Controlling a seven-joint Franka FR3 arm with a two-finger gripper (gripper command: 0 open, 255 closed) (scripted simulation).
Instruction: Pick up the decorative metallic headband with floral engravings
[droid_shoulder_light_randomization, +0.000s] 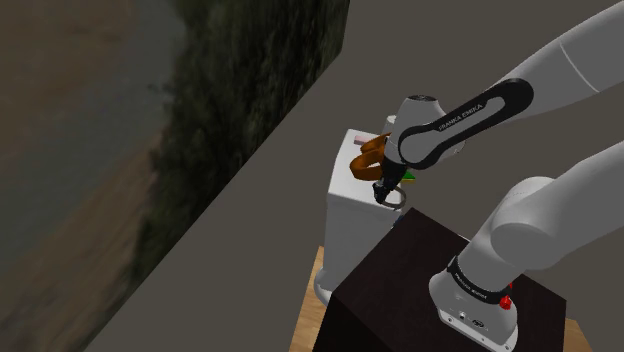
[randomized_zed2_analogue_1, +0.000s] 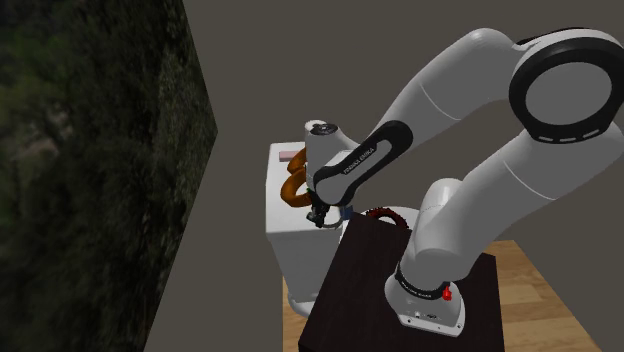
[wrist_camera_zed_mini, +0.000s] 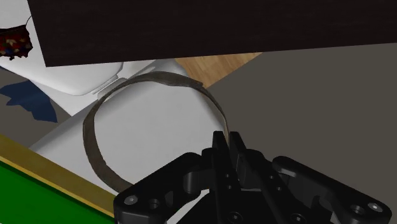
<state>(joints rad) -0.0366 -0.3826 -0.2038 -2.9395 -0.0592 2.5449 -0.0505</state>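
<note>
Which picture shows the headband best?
The wrist view: the headband curves as a nearly whole thin brownish loop, one end clasped in the gripper. The shoulder view shows a small loop hanging under the gripper. In the second exterior view it is too small to tell.

In the wrist view, part of the headband is hidden from you where it passes behind the gripper, whose body runs off the picture's edge. The red-and-dark thing beside the stand is cut by the edge, so you cannot name it. In the shoulder view the arm covers part of the orange thing, and the green scrap beside it is too small to tell.
</note>
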